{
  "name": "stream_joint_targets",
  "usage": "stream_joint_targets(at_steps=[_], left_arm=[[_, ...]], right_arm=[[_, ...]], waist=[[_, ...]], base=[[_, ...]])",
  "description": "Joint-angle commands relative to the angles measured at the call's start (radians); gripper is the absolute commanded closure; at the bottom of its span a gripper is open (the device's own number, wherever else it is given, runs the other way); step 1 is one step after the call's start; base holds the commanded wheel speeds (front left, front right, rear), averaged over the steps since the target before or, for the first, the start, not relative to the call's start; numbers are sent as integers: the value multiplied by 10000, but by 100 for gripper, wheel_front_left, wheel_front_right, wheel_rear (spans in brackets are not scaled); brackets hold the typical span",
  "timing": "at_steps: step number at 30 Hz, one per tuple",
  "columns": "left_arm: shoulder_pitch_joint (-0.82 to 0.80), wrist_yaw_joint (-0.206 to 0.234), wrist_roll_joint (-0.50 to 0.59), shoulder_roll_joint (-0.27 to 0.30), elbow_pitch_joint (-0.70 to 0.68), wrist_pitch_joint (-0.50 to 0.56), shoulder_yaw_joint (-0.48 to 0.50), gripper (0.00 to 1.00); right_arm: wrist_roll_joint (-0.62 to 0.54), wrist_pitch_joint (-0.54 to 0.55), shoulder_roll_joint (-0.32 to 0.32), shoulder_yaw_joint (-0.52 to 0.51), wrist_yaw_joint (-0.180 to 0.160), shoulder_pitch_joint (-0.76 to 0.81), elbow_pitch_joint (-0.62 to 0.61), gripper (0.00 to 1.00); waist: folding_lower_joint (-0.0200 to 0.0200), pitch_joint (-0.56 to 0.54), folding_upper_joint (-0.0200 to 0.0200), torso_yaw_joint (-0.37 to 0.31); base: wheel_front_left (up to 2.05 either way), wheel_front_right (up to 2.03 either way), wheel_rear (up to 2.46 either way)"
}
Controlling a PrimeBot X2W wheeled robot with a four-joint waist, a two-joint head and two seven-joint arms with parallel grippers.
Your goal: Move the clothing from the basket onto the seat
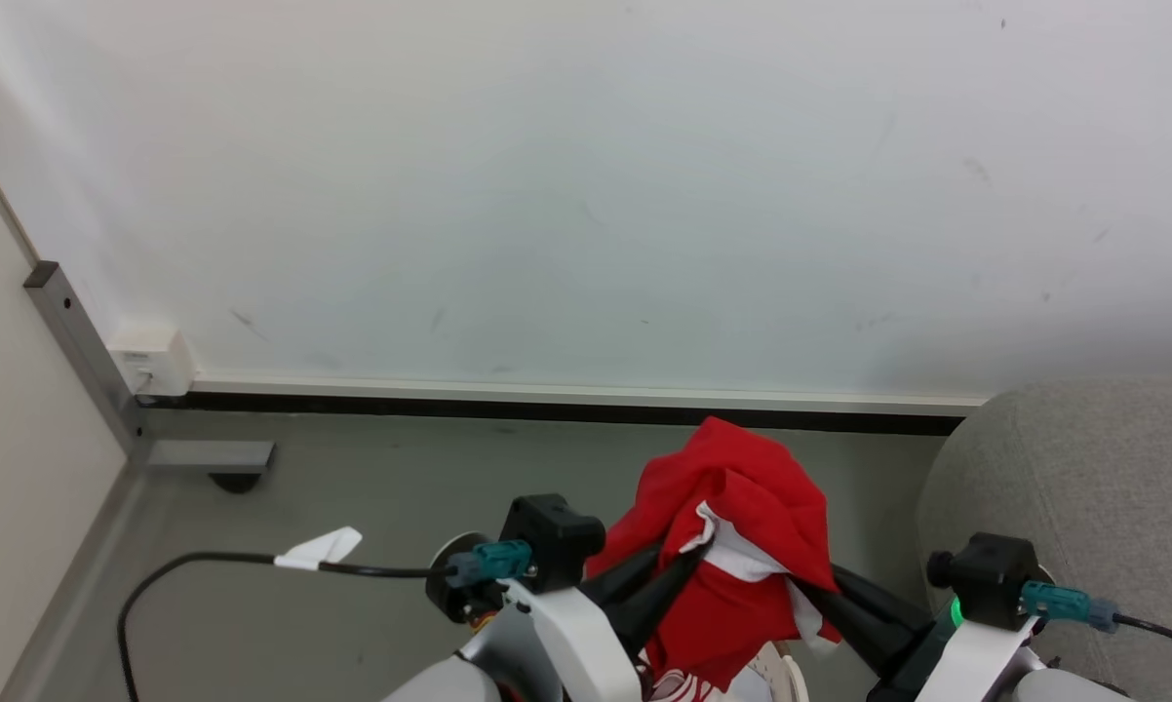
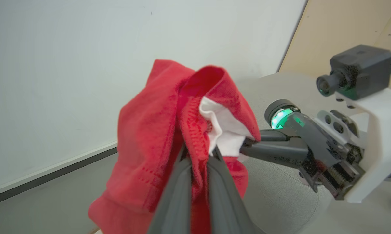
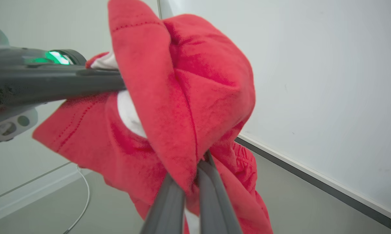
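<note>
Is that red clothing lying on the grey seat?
No, the clothing hangs in the air, pinched between the left gripper and the right gripper, with the seat off to the side.

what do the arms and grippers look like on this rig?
The left gripper and right gripper match: two long dark-grey tapered fingers each. White forearm shells, black boxy wrist cameras, teal connectors with black cables, green status light near each wrist.
</note>
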Motion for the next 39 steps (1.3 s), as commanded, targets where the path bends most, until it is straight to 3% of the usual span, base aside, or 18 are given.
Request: stream_joint_targets(at_steps=[1,14,25,39], left_arm=[[62,100,159,88,125,-144,45,0],[224,172,104,-173,731,-624,5,0],[114,129,198,-419,866,-943,-147,0],[-167,95,271,-708,890,-1136,-317,0]], right_arm=[[131,-107,-157,-110,-21,-109,12,100],[397,-175,-782,-1790,-21,289,-26,100],[-80,-180,-1292,-3306,-21,838,-433,100],[-538,32,-1320,-4585,-21,1422,-757,100]], waist=[[0,24,-1,-62],[0,197,-1,-775],[0,417,-1,-1966],[0,734,-1,-3456]], base=[[0,0,0],[0,0,0],[0,0,0],[0,0,0]])
